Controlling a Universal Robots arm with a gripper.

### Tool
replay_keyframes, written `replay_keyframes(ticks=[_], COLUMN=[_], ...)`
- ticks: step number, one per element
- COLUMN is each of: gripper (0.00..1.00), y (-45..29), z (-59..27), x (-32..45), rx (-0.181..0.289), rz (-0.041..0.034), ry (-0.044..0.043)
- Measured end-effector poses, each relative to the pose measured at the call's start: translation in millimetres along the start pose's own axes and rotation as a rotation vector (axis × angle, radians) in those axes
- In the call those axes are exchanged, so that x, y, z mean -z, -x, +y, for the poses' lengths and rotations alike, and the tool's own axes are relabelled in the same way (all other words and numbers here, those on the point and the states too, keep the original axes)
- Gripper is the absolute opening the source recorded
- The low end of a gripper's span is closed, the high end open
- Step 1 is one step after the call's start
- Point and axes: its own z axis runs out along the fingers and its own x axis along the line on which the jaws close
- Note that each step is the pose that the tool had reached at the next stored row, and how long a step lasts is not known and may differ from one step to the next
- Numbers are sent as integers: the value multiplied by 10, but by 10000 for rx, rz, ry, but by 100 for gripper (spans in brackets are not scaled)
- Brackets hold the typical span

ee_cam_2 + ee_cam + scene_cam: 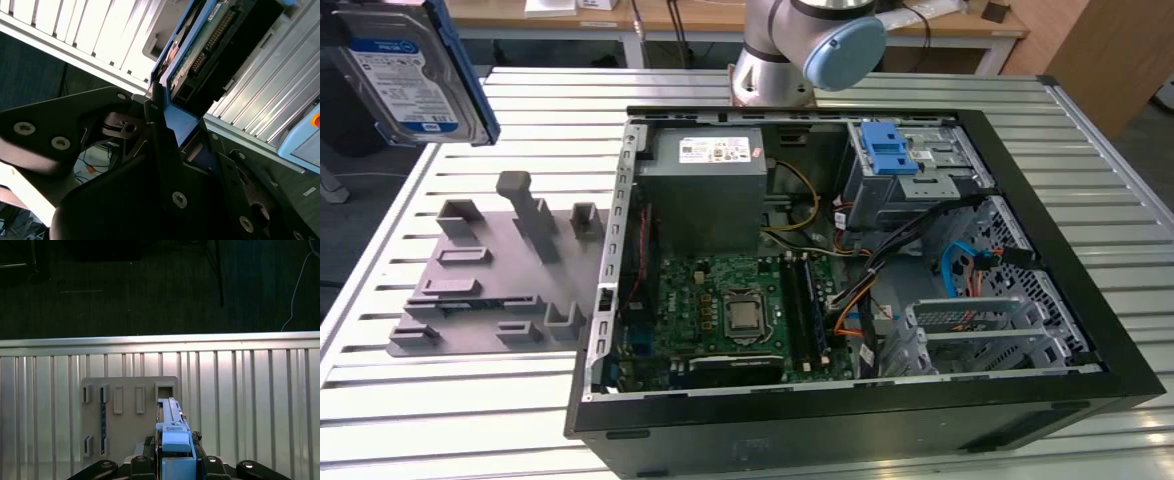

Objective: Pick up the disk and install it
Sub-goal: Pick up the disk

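Disk (407, 75) is hanging in the air at the exterior view's upper left, label w/ blue band facing the camera, well above & apart from the grey fixture plate (480, 290) lying on the slatted table (454, 400). Gripper (172, 462) is clamping it. In the first wrist view the drive is showing edge-on btwn the black jaws, w/ the plate below it. In the second wrist view the fingers (162, 150) are pressing shut on the blue rail end. Open PC case (854, 425) is sitting just beside the plate, on the exterior view's right. Silver cage w/ blue latch (907, 160) is sitting in its far corner, near the arm base (781, 60).
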Motion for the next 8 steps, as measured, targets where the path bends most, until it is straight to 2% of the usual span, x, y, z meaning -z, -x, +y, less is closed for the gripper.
replay_keyframes(ticks=[8], gripper=[37], y=[-1], z=[1], x=[181], rx=[0], rz=[0], ry=[1])
